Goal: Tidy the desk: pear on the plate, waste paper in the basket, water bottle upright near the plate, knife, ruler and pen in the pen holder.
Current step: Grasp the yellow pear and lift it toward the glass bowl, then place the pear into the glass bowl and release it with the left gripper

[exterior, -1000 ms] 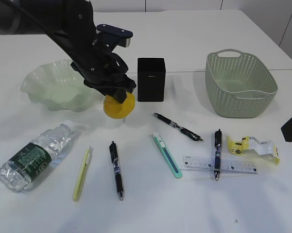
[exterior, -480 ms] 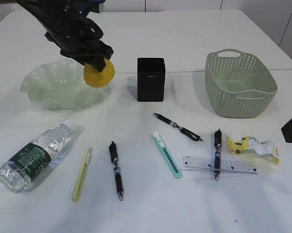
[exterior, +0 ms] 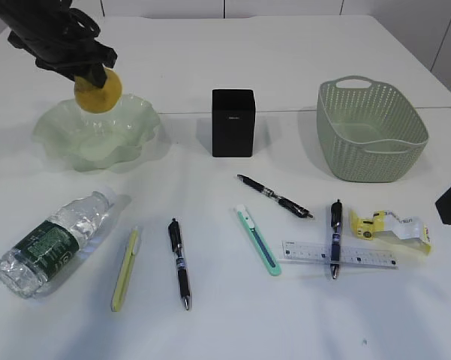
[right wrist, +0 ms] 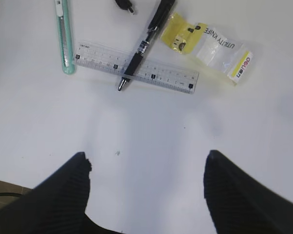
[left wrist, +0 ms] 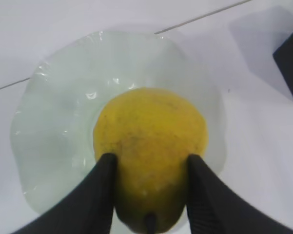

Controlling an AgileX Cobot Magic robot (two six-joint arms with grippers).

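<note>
- Left wrist view: my left gripper point(left wrist: 148, 168) is closed on the pear point(left wrist: 151, 146), one dark finger point(left wrist: 100, 195) against each flank; the grip sits high on the fruit and looks even.
- The pear hangs directly above the plate point(left wrist: 53, 112), roughly over its centre, and does not appear to touch the glassy green surface (contact cannot be confirmed from this angle).
- Exterior view: the plate point(exterior: 139, 124) stands near the far left corner of the tabletop point(exterior: 285, 45), the pear point(exterior: 97, 90) above its far rim side.
- Recommendation for the step in hand: lower straight down until the fruit rests in the bowl's hollow, then part the jaws slowly; a release from height risks a roll over the wavy rim.
- My right gripper point(right wrist: 146, 180) is wide open and holds nothing, waiting above the near right edge, short of the ruler point(right wrist: 136, 68) and the pen point(right wrist: 146, 41) lying across it.
- Remaining: water bottle point(exterior: 52, 240) lies on its side at the near left edge.
</note>
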